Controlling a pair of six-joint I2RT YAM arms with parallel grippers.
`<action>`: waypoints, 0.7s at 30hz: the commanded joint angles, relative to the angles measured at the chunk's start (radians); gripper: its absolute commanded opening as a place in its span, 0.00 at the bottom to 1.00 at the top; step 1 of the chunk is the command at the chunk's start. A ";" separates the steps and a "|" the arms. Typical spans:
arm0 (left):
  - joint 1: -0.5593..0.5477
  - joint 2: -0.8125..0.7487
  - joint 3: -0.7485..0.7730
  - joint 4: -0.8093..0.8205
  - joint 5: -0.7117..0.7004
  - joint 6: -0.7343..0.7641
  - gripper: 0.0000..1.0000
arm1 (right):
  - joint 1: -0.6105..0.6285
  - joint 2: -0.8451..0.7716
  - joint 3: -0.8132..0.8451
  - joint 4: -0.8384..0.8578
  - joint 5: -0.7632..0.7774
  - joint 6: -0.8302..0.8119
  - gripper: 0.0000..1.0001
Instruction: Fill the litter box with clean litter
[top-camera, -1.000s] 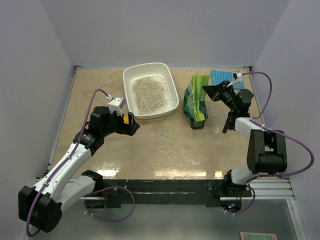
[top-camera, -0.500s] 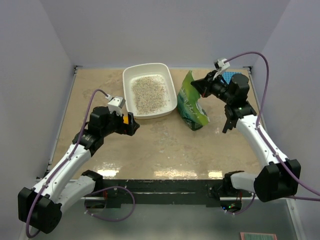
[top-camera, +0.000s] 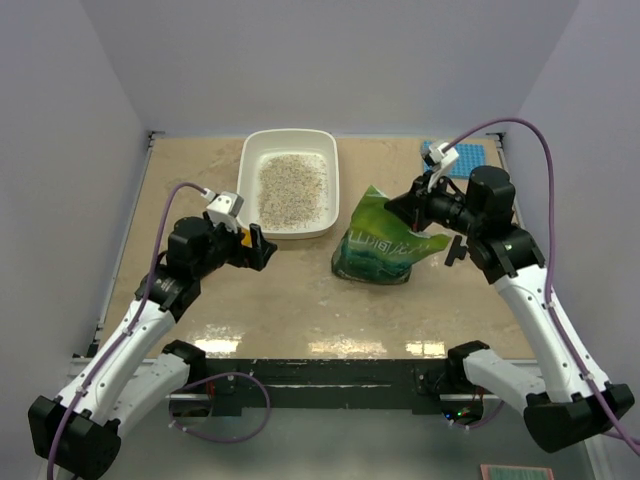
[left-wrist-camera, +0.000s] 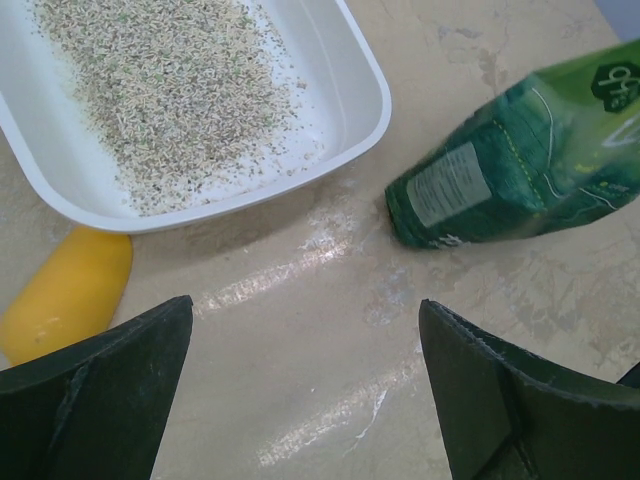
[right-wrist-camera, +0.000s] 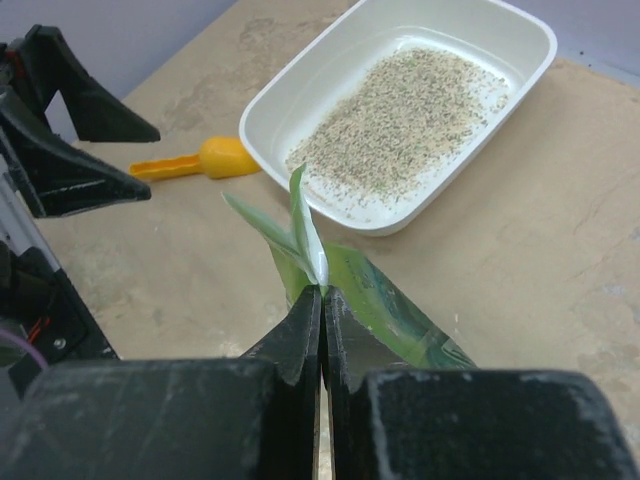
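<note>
One litter box (top-camera: 288, 142), long axis near-to-far

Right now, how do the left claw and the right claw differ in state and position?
The left claw is wide open and empty; the right claw is shut on the top edge of the green bag. The left claw sits by the near end of the litter box; the right claw is right of the box, over the leaning bag. Both are black.
</note>
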 joint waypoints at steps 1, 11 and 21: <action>0.007 -0.016 0.001 0.048 0.018 0.013 1.00 | 0.007 -0.130 0.077 0.120 -0.060 0.024 0.00; 0.005 -0.035 -0.001 0.076 0.086 0.030 1.00 | 0.209 -0.081 0.108 0.194 -0.008 0.122 0.00; 0.005 -0.085 -0.002 0.104 0.224 0.059 1.00 | 0.495 0.105 0.217 0.247 0.183 0.085 0.00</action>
